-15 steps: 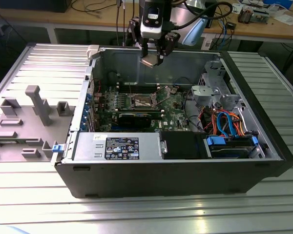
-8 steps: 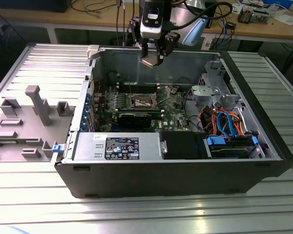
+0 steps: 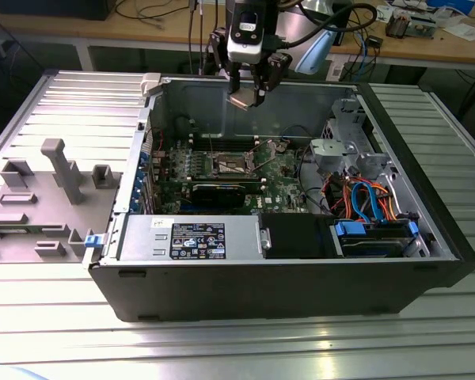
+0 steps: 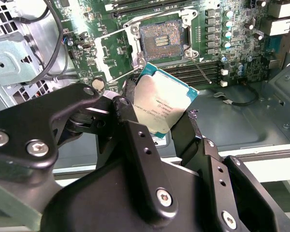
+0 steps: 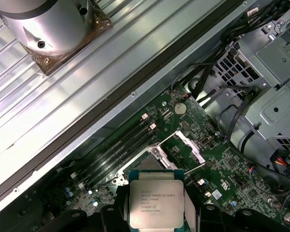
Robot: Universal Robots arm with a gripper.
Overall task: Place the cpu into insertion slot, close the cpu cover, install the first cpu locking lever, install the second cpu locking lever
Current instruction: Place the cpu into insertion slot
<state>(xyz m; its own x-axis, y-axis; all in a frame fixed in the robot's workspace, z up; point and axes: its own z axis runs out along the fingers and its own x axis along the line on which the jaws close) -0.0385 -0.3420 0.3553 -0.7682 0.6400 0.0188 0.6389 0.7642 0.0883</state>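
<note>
My gripper (image 3: 246,95) hangs above the open computer case, shut on the cpu (image 3: 244,100). In the second wrist view the pale silver chip (image 4: 159,104) (image 5: 156,197) sits tilted between the black fingers (image 4: 129,104), with my gripper (image 5: 157,215) holding it by two opposite edges. The insertion slot (image 4: 162,41) (image 3: 231,165) lies open and dark-centred on the green board, well below the chip. The cpu cover (image 4: 113,50) (image 5: 187,145) is flipped up beside the socket. A thin locking lever (image 4: 203,72) stands loose next to it.
A power supply (image 3: 190,237) fills the case's near side, with a blue drive bay (image 3: 376,233) and coloured cables at the exterior view's right. A metal drive cage (image 3: 352,150) stands near the socket. A coin battery (image 5: 181,109) sits on the board. Grey fixtures (image 3: 43,190) lie outside, left.
</note>
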